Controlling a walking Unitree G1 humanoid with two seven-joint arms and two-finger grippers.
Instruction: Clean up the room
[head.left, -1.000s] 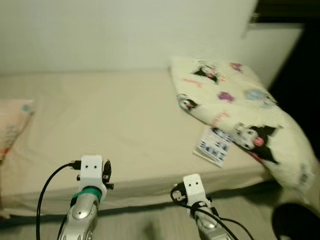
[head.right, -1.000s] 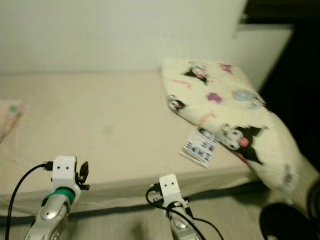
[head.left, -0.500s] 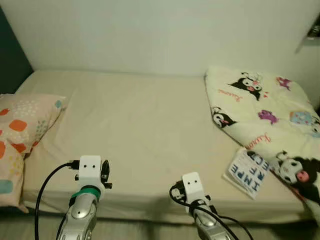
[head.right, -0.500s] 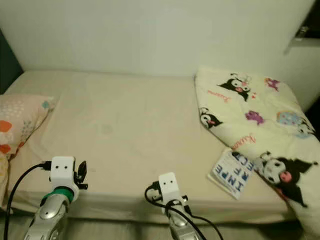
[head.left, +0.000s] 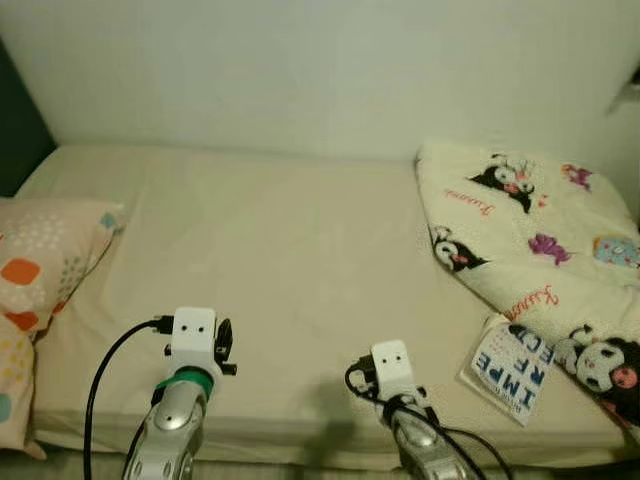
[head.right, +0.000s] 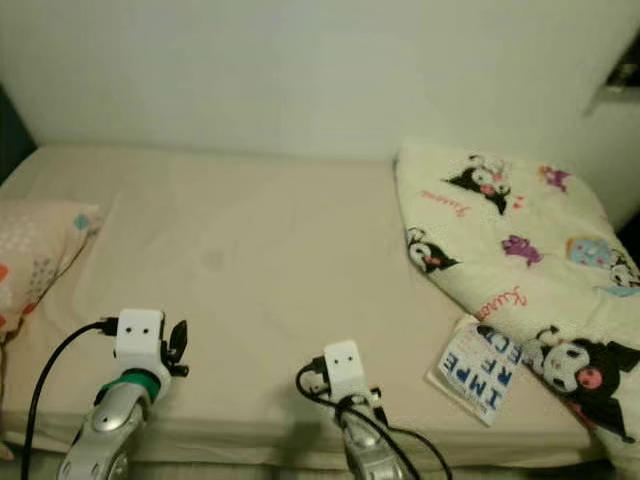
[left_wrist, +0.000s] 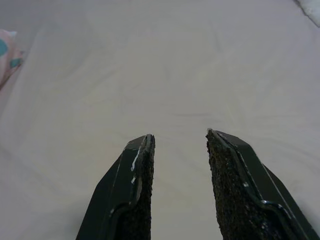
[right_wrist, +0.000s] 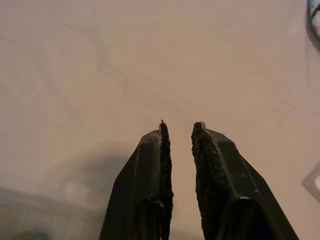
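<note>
A beige bed is seen ahead, set against a pale wall. A cream blanket w/ cartoon prints is heaped on the bed's right end. A spotted pillow is lying at the left end. A small booklet w/ dark lettering is tucked just beside the blanket's near edge, touching it, close to the bed's front edge. Both arms are held low near the front edge. The left gripper is held over bare sheet, fingers apart w/ a clear gap, nothing between. The right gripper is likewise over bare sheet, fingers nearly together, narrow gap, nothing gripped.
</note>
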